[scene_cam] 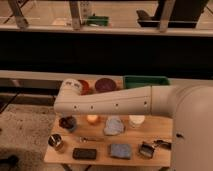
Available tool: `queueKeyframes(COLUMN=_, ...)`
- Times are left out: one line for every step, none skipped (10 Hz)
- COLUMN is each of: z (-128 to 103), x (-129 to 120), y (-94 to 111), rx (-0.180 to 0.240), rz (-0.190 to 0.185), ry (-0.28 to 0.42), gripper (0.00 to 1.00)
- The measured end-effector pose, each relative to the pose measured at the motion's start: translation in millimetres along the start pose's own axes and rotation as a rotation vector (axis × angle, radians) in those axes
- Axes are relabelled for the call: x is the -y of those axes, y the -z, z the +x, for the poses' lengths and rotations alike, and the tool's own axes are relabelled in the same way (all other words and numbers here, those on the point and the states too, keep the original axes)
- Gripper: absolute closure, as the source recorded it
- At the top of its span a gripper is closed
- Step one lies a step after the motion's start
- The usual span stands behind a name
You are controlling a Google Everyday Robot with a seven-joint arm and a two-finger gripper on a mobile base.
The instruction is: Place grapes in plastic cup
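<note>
— while the arm (107,102) lies across the view from the right, we log the gripper (67,123) as the pale rounded end of the arm at its left, over the back-left part of the table (100,159). whether it is spread or pressed together, we cannot tell.

— and the grapes?

— we cannot separate them out. a dark lump sits just below the gripper. it may be the grapes, and we cannot say whether anything is gripped.

— the cup?

— our best candidate is the blue-grey cup, upright right under the gripper. an amber-lit cup (92,119) and a blue-grey cloth (114,126) lie further right. we see something dark at its rim.

— status, then?

— our judgement is that the placing is not done and the run is at the pick-up stage at most. what is left is to secure the grapes, lift them, carry them to the blue-grey cup, lower over it and release.

— note for the page: there are three cups in one row. we should confirm which is the plastic one before the carry.
</note>
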Motion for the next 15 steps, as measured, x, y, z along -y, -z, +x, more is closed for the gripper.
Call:
queueKeyframes(z=-0.5, x=0.6, y=-0.3, rx=0.000, rz=0.001, ry=0.001, gripper=1.00)
queueKeyframes(z=-0.8, x=0.5, y=-0.4, rx=0.000, rz=0.000, ry=0.001, gripper=1.00)
queueKeyframes(z=-1.1, x=0.7, y=-0.4, rx=-0.001, rz=0.000, ry=0.002, gripper=1.00)
queueKeyframes(z=-0.8, x=1.3, y=0.2, rx=-0.006, rz=0.000, ry=0.003, gripper=1.00)
queueKeyframes(z=-0.7, x=1.5, y=0.4, rx=-0.010, rz=-0.002, ry=0.004, gripper=1.00)
queueKeyframes(z=-0.8, x=1.5, y=0.3, rx=-0.011, rz=-0.002, ry=0.004, gripper=1.00)
queueKeyframes(z=-0.3, x=2.0, y=0.2, rx=-0.012, rz=-0.005, ry=0.000, gripper=0.98)
queueKeyframes(z=0.6, x=2.1, y=-0.7, rx=-0.014, rz=-0.016, ry=-0.009, gripper=0.88)
queueKeyframes(z=0.7, x=2.7, y=-2.6, rx=-0.016, rz=-0.030, ry=-0.017, gripper=0.78)
queueKeyframes(z=0.9, x=3.4, y=-3.6, rx=-0.019, rz=-0.038, ry=-0.022, gripper=0.70)
queueKeyframes(z=0.8, x=5.0, y=-4.8, rx=-0.023, rz=-0.042, ry=-0.027, gripper=0.57)
queueKeyframes(z=0.8, x=4.1, y=-5.1, rx=-0.026, rz=-0.045, ry=-0.033, gripper=0.48)
queueKeyframes(z=0.6, x=3.7, y=-5.4, rx=-0.029, rz=-0.047, ry=-0.037, gripper=0.40)
queueKeyframes(z=0.2, x=4.7, y=-5.8, rx=-0.032, rz=-0.050, ry=-0.038, gripper=0.29)
queueKeyframes(z=-0.1, x=4.5, y=-5.1, rx=-0.038, rz=-0.057, ry=-0.040, gripper=0.21)
